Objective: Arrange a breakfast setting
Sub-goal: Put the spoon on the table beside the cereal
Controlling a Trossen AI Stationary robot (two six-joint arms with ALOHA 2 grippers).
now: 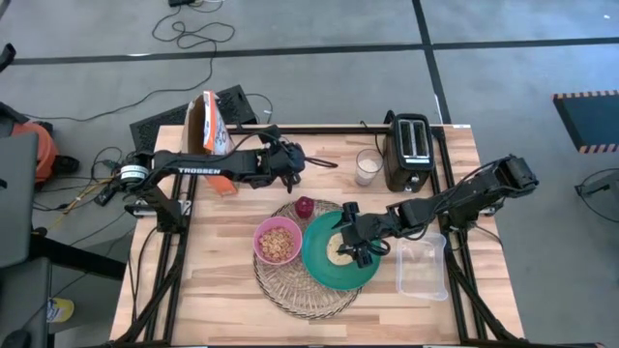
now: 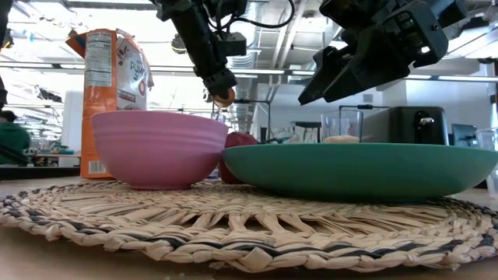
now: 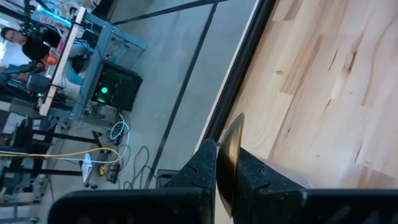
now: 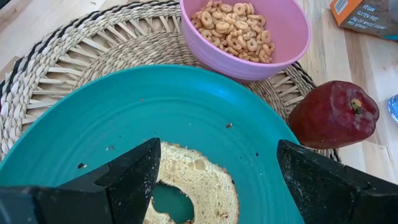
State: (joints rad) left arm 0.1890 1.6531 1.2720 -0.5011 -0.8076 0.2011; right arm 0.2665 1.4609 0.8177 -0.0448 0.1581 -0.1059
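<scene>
Above the teal plate [image 1: 324, 266], the right gripper [image 4: 214, 177] hangs spread over the bread ring [image 4: 193, 180]; beyond it, the left gripper [image 3: 225, 177] pinches the gold spoon [image 3: 231, 149].

Two black jointed robot arms, built of slim tube links and chunky joint housings. The left arm [image 1: 208, 166] carries white "TROSSEN" lettering along its link. The right arm [image 1: 464, 198] shows no readable marking.
</scene>
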